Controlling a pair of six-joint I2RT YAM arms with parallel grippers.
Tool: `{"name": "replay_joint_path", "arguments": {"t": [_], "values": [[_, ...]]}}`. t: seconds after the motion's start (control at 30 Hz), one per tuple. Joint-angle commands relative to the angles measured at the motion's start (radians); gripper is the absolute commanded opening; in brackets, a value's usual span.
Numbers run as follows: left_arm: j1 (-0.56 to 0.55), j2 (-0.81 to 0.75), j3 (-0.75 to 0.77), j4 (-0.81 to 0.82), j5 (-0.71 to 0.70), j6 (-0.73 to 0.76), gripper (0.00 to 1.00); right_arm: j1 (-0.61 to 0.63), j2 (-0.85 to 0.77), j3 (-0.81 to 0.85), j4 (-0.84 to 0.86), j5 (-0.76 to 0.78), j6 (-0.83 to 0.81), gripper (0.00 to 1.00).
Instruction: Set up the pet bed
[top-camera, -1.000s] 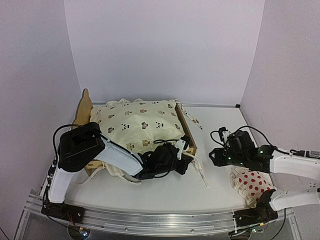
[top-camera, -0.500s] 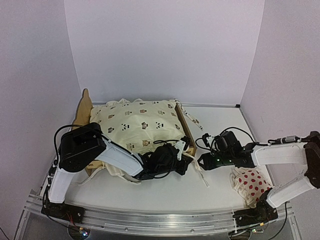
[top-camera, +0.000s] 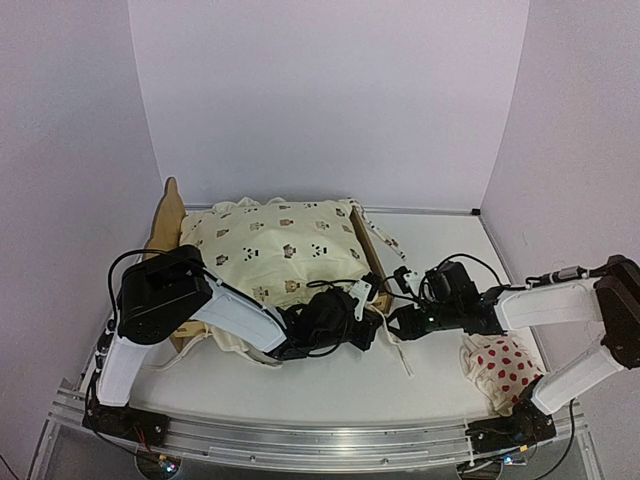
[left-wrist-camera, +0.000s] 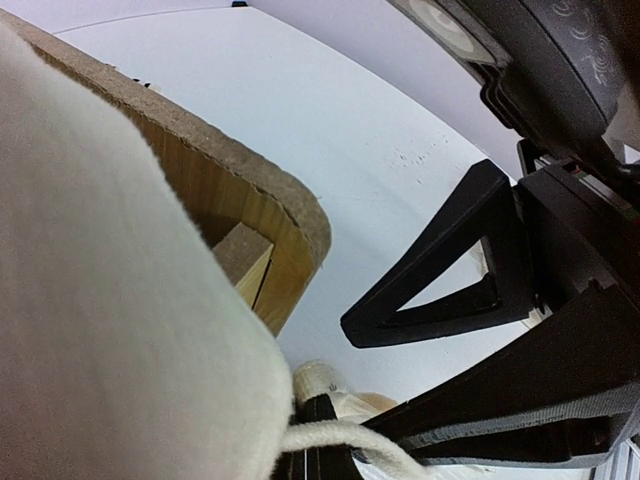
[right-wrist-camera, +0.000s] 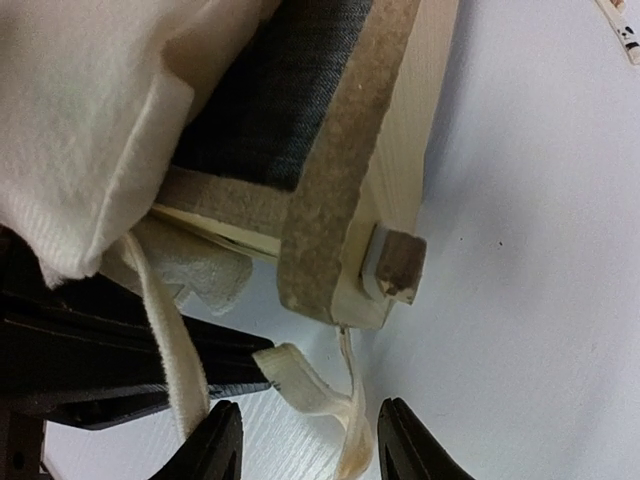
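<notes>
While the pet bed (top-camera: 168, 215) stands on the left half of the table (top-camera: 440, 240), back toward the far wall, both arms reach in at its near right corner. A cream printed cushion (top-camera: 280, 245) lies on the bed and covers most of it, so that only the curvy end board on the left and the wooden board along the right side show from above.

From the left, the left gripper (top-camera: 368, 322) lies low at that corner with its fingers closed. A white tie (right-wrist-camera: 300, 375) from the cushion runs right against the black fingers, but I cannot tell whether it is pinched between them.

Opposite it, the right gripper (right-wrist-camera: 305, 440) comes in from the right, tips nearly meeting the other's. Its fingers (right-wrist-camera: 222, 440) stand apart, and the loose end of the tie hangs down between them without being clamped. Just above them in the right wrist view is the bed's corner, with a patch of its dark grey base (right-wrist-camera: 280, 110) showing beside the bunched cushion.

Under the right arm, near the front right of the table, lies a small white pillow (top-camera: 505, 365) with red dots, well apart from the bed.
</notes>
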Motion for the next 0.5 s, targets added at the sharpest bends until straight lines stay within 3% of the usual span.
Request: {"name": "replay_joint_path", "arguments": {"t": [0.0,0.47], "values": [[0.008,-0.010,0.025,0.003,0.014,0.018,0.00,-0.005,0.037,0.011,0.081,-0.004,-0.031,0.47],[0.008,-0.006,0.032,-0.007,0.025,0.013,0.00,-0.005,0.082,0.009,0.146,-0.003,-0.051,0.30]]}}
